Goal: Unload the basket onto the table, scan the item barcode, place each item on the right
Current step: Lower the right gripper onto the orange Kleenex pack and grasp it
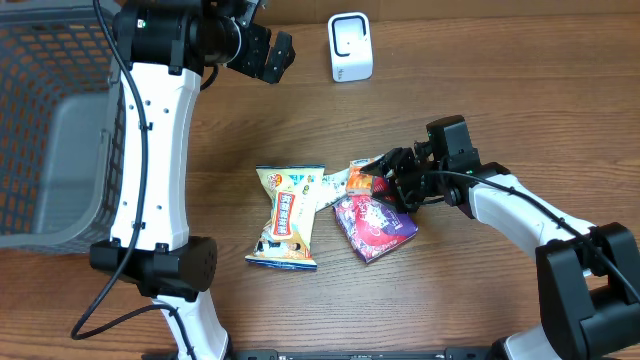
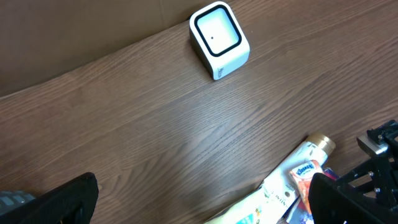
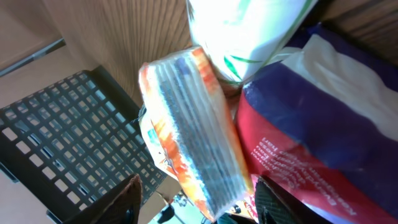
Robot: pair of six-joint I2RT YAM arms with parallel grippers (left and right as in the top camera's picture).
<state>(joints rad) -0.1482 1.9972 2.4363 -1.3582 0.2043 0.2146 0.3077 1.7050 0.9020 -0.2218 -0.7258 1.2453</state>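
Note:
A white barcode scanner (image 1: 350, 47) (image 2: 219, 38) stands at the back of the table. An orange tissue pack (image 1: 362, 183) (image 3: 193, 124) (image 2: 306, 177) lies in a small pile mid-table. My right gripper (image 1: 396, 186) (image 3: 199, 205) is low at that pile, open, with its jaws either side of the pack. A gap shows between the pack and the left finger. My left gripper (image 1: 268, 55) (image 2: 202, 205) hangs open and empty near the scanner, well above the table.
The pile also holds a white tube with a gold cap (image 1: 335, 185) (image 2: 280, 186), a purple-red bag (image 1: 372, 225) (image 3: 311, 124) and a yellow snack bag (image 1: 288, 215). A grey mesh basket (image 1: 50, 120) (image 3: 68, 143) fills the left side.

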